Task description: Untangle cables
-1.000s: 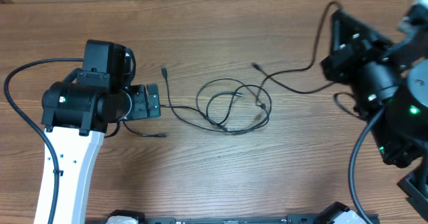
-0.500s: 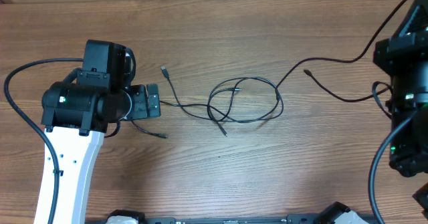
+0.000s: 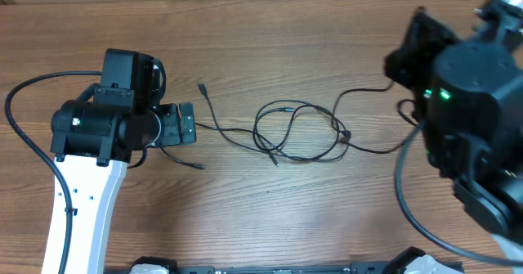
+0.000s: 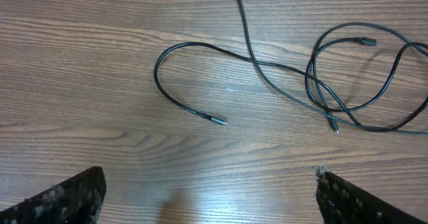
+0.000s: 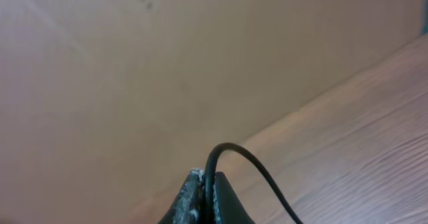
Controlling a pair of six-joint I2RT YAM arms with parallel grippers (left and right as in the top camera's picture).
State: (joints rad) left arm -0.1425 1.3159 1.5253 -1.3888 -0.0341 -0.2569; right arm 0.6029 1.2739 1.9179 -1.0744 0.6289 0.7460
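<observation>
Thin black cables [image 3: 296, 132] lie in overlapping loops mid-table, with one plug end [image 3: 201, 87] toward the left. In the left wrist view the loops [image 4: 348, 77] sit at upper right, and a curved strand ends in a silver-tipped plug [image 4: 217, 121]. My left gripper [image 3: 193, 124] rests just left of the cables, open and empty [image 4: 208, 187]. My right gripper [image 5: 208, 190] is shut on one cable [image 5: 235, 148], raised above the table. That strand [image 3: 364, 90] runs from the loops toward the right arm [image 3: 470, 119].
The table is bare brown wood [image 3: 270, 29]. A thick black arm wire [image 3: 24, 94] curves at the far left. The right arm looms large over the right third of the overhead view and hides the table there.
The right arm has sunk slightly away from the camera with its strand still held. The loops slid slightly right and changed shape. The left arm has not moved.
</observation>
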